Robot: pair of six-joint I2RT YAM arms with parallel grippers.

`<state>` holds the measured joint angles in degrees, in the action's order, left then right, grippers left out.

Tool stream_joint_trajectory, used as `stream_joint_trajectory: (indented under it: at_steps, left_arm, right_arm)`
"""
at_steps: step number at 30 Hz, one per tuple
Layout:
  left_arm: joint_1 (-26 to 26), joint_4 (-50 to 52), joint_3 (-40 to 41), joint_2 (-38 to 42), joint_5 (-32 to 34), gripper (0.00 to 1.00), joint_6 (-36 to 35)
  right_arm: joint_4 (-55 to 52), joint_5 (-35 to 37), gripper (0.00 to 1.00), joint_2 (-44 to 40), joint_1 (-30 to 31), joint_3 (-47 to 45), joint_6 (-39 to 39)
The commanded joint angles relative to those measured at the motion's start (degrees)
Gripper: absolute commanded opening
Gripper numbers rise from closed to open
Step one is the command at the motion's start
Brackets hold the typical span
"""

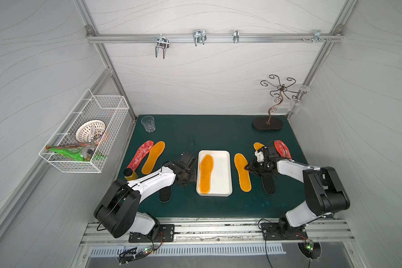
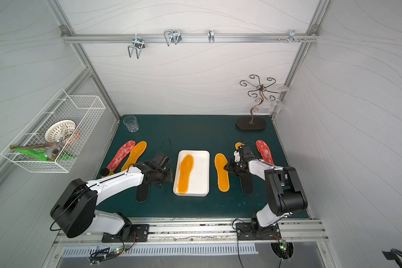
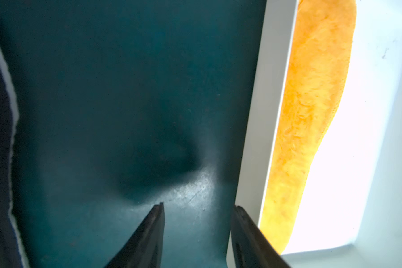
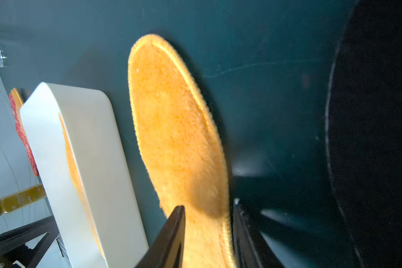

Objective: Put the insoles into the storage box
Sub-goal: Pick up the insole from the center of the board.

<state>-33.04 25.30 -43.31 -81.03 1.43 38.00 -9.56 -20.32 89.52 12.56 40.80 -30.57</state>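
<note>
The white storage box [image 1: 225,162] sits mid-mat with one orange insole [image 1: 206,174] lying inside. My left gripper [image 3: 197,205] hangs open over bare mat beside the box's wall [image 3: 265,116], holding nothing. A second orange insole [image 1: 242,172] lies to the right of the box. My right gripper [image 4: 209,206] is open, its jaws astride that insole's [image 4: 172,127] stitched edge. Black insoles lie under each arm [image 1: 165,193] [image 1: 268,185]. A red insole [image 1: 141,154] and an orange one [image 1: 153,156] lie at the left. Another red insole [image 1: 282,148] and an orange tip [image 1: 258,146] show behind the right wrist.
A clear glass [image 1: 148,123] stands at the mat's back left. A yellow bottle [image 1: 130,175] stands by the left arm. A scrolled metal stand [image 1: 267,124] is at the back right. A wire basket [image 1: 84,132] hangs on the left wall.
</note>
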Motion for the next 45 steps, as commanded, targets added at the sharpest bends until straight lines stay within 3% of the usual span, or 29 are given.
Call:
stream_joint_trajectory:
  at_steps: [1,9,13,22,32,45]
  left_arm:
    - [0.0,0.9,-1.9,0.9,1.4,0.51,-0.6]
    - [0.0,2.3,-2.7,1.7,2.8,0.52,-1.3]
    - [0.0,2.9,-2.7,2.3,3.5,0.52,-1.4]
    - [0.2,2.7,-2.6,2.8,3.8,0.52,-2.0]
    - [0.4,0.8,-2.6,4.1,2.7,0.52,-2.8]
    - [1.9,-1.0,0.3,4.5,1.8,0.48,-1.2]
  right_arm:
    - [1.6,-1.2,0.35,1.2,-0.3,-1.3,-1.2]
    - [3.9,0.3,0.16,4.1,2.0,-1.5,-4.7]
    - [4.1,2.8,0.01,3.9,3.1,-1.7,-5.9]
    - [-2.0,6.8,0.00,-2.6,2.1,-0.9,-2.8]
    - [-6.4,2.3,0.00,-9.6,-1.7,-1.0,-2.0]
    - [-13.4,0.6,0.00,-17.7,-2.1,2.9,-2.0]
